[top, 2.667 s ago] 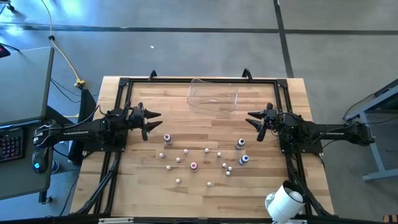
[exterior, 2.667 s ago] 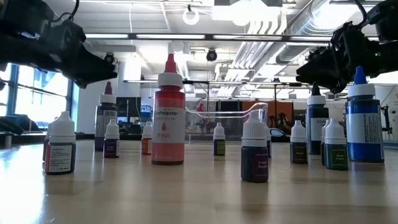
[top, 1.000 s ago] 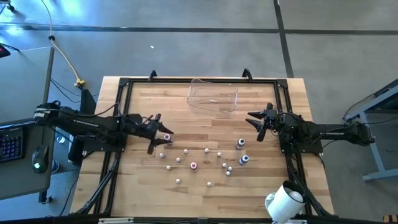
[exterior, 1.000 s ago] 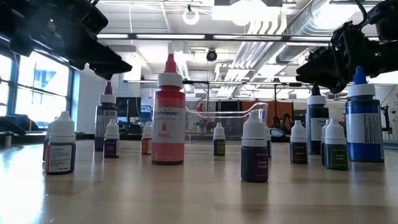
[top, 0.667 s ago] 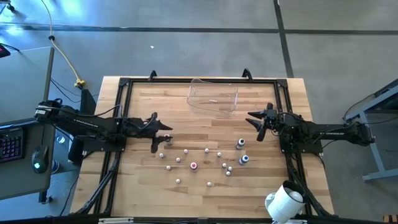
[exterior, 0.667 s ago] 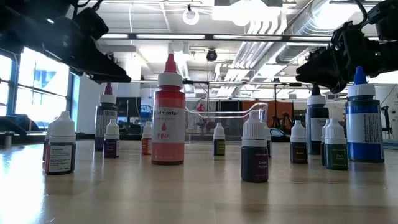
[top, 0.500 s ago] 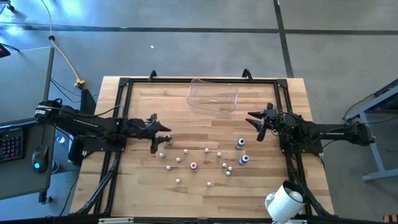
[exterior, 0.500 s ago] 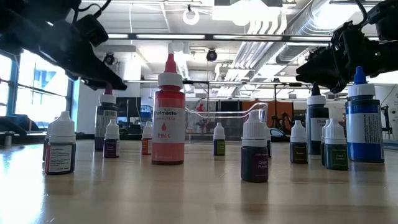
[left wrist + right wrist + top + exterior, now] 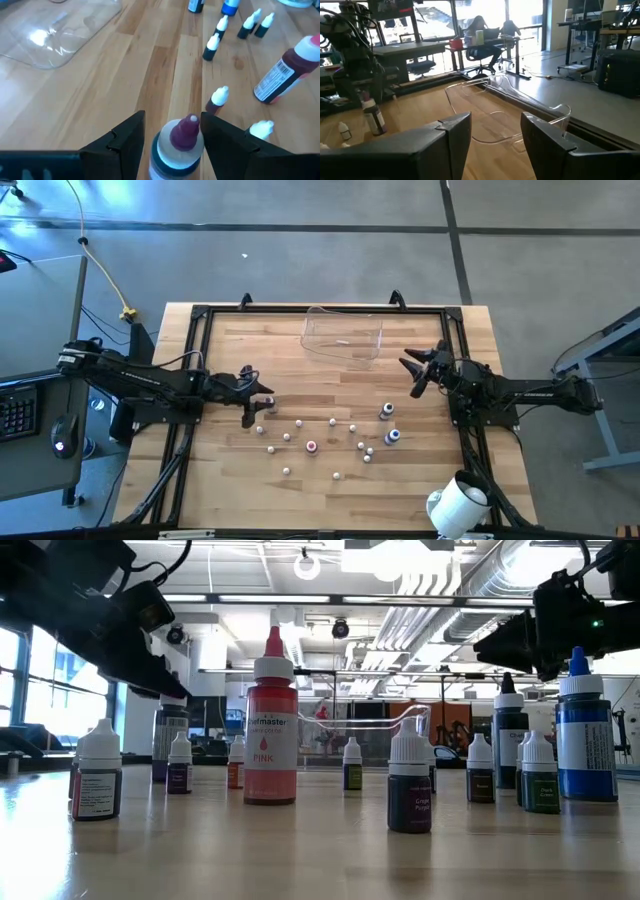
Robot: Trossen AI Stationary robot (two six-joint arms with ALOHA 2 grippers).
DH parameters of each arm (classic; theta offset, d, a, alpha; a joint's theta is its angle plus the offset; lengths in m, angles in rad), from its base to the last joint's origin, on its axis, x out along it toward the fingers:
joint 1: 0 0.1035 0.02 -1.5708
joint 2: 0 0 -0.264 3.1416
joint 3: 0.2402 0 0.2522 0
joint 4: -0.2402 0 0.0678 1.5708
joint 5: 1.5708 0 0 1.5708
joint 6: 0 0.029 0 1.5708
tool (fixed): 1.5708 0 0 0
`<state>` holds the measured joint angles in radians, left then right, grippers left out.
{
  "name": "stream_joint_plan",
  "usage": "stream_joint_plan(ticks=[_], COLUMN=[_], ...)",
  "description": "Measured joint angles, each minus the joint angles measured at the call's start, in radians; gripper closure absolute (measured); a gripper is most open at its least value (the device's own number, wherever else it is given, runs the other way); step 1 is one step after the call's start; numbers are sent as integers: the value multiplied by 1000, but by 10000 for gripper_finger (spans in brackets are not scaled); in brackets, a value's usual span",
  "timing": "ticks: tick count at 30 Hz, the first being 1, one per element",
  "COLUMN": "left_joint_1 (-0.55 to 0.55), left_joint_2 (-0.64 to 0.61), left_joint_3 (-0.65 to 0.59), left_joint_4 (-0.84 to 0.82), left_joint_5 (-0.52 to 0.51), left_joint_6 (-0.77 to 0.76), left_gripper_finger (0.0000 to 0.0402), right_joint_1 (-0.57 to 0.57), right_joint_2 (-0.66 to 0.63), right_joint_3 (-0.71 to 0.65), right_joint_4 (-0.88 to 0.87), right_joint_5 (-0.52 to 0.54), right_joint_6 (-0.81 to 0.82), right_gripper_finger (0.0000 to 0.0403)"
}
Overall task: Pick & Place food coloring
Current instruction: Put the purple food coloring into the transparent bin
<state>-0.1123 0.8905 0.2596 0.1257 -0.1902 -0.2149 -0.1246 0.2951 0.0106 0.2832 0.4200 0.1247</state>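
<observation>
Across the wood table (image 9: 330, 375) we're seeing a black frame (image 9: 200, 312) running round the edges, w/ a clear tub (image 9: 343, 336) sitting at the far middle and a white cylinder (image 9: 457, 504) lying at the near right corner. Grey floor is showing around the table; a keyboard (image 9: 15, 408) and mouse (image 9: 58, 446) are sitting on a desk at far left. Through the low view we're looking into a big open room w/ ceiling ducts (image 9: 440, 580) and strip lights; the right wrist view is picking up desks and office chairs (image 9: 492, 42) beyond the tub.

Food coloring bottles (image 9: 333, 422) are standing scattered over the table's middle, approx. between both arms, near side of the tub. A tall pink one (image 9: 271, 718) is standing front-centre in the low view, a blue one (image 9: 585, 730) at its right.

Our left gripper (image 9: 253, 394) is reaching in low from the left, fingers spread wide and straddling a dark bottle w/ a maroon tip (image 9: 180, 147); in the left wrist view the fingers are sitting either side of it, not pressing on it.

Our right gripper (image 9: 418, 369) is hanging above the table's right side, pointing toward the tub, fingers parted, holding nothing.
</observation>
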Motion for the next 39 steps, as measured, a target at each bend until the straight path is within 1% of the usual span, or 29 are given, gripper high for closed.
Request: stream_joint_plan(ticks=[3,7,10,16,19,23,26,27,29,31,32,33,35,39], left_joint_1=[0,0,0,0,0,0,0,0,1,2,6,16,48,162], left_joint_2=[44,86,109,110,109,109,109,109,109,109,109,109,109,127], left_joint_3=[0,-1,-1,-1,-1,-1,-1,-1,0,19,36,56,102,231], left_joint_4=[1,-7,3,5,11,82,152,180,247,280,283,283,282,274], left_joint_5=[1,-4,-4,-5,-6,-11,-66,-106,-222,-328,-363,-375,-348,-229], left_joint_6=[-6,-4,-4,-4,-4,4,24,26,28,59,87,117,161,152], left_gripper_finger=[213,213,220,253,255,248,247,247,247,247,247,246,246,246], right_joint_1=[0,0,0,0,0,0,0,0,0,0,0,0,0,0], right_joint_2=[0,0,0,0,0,0,0,0,0,0,0,0,0,0], right_joint_3=[0,0,0,0,0,0,0,0,0,0,0,0,0,0], right_joint_4=[-1,-1,-1,-1,-1,-1,-1,-1,-1,-1,-1,0,7,34], right_joint_5=[-11,0,1,-3,-3,-3,1,7,23,49,63,78,109,141], right_joint_6=[7,6,6,6,6,6,6,6,6,5,5,5,5,5], right_gripper_finger=[237,237,237,237,237,238,237,238,237,238,237,237,238,237])
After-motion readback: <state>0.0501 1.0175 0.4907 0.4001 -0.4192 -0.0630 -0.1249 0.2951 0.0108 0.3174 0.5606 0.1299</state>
